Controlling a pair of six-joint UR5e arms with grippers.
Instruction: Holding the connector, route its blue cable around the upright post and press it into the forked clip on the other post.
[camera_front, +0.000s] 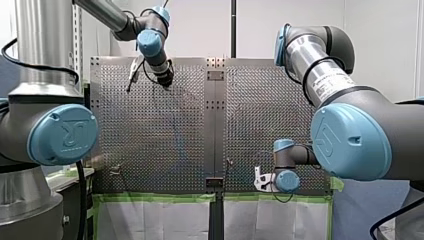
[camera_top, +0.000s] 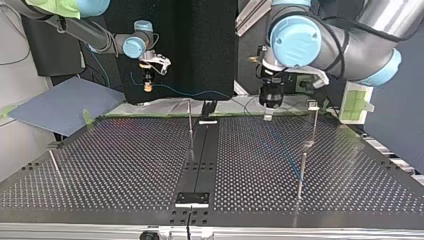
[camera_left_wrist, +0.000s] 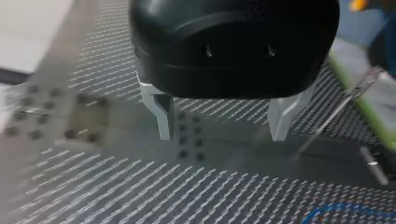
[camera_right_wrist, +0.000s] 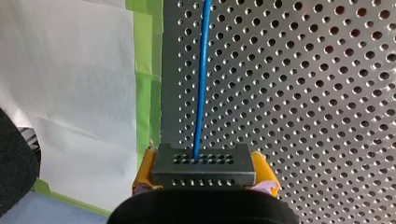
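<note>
My right gripper (camera_right_wrist: 204, 171) is shut with its yellow pads (camera_right_wrist: 264, 170) on a dark grey connector (camera_right_wrist: 203, 160). The blue cable (camera_right_wrist: 201, 79) leaves the connector and runs ahead over the perforated plate. In the top view this gripper (camera_top: 147, 80) hangs beyond the table's far edge at the left, and the cable (camera_top: 190, 92) trails to the right. My left gripper (camera_left_wrist: 224, 135) hovers open over the plate with nothing between its metal fingers (camera_left_wrist: 163, 116). A thin post (camera_left_wrist: 338, 114) and a loop of cable (camera_left_wrist: 336, 212) lie beside it. An upright post (camera_top: 190, 122) stands near the middle, and another post (camera_top: 314, 125) with a clip (camera_top: 313, 105) stands at the right.
A dark rail (camera_top: 200, 160) splits the perforated table (camera_top: 125, 165) down the middle. A thin rod (camera_top: 301, 175) rises at the top view's right and a short one (camera_top: 55, 165) at its left. Green tape (camera_front: 155, 197) and white paper edge the table's side by my right gripper (camera_front: 261, 180).
</note>
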